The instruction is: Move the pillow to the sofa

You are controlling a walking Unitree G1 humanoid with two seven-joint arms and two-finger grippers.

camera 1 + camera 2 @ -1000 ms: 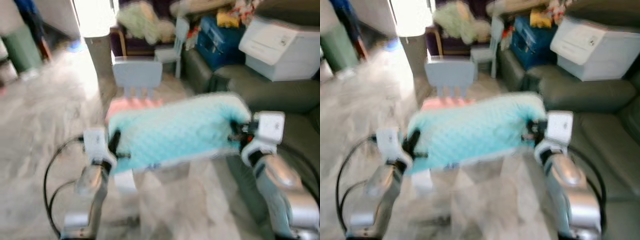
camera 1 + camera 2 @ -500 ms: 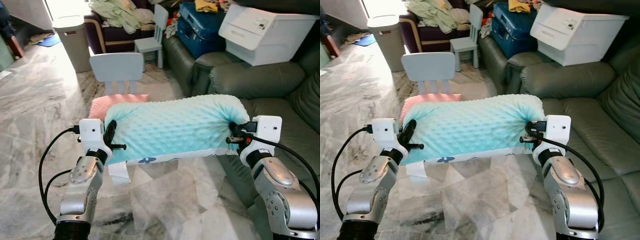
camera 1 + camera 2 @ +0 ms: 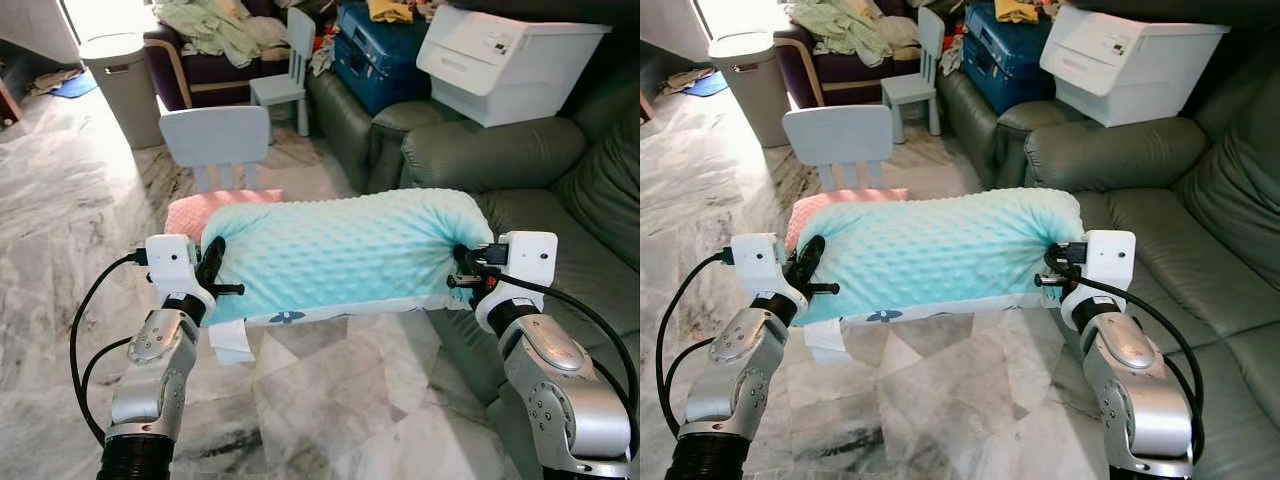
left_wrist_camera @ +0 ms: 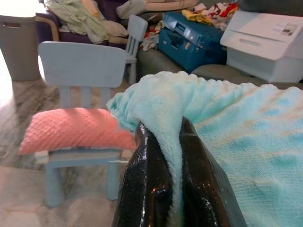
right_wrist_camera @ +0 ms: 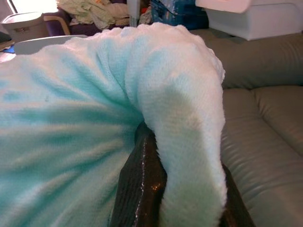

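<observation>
Sofa (image 3: 560, 215) right | chair (image 3: 215, 140) behind pillow (image 3: 340, 250) | both end effectors (image 4: 163, 184) (image 5: 173, 189) apparently pinching pillow ends

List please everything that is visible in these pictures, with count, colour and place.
pillow: 1, light turquoise, held in the air between both claws
cushion: 1, pink, on the near chair's seat
chairs: 2, pale blue, on the floor beyond the pillow
sofa: 1, dark grey-green, at the robot's right
storage box: 1, white, on the sofa
case: 1, blue, beside the box
bin: 1, grey, far left
left claw: shut on the pillow's left end
right claw: shut on its right end
</observation>
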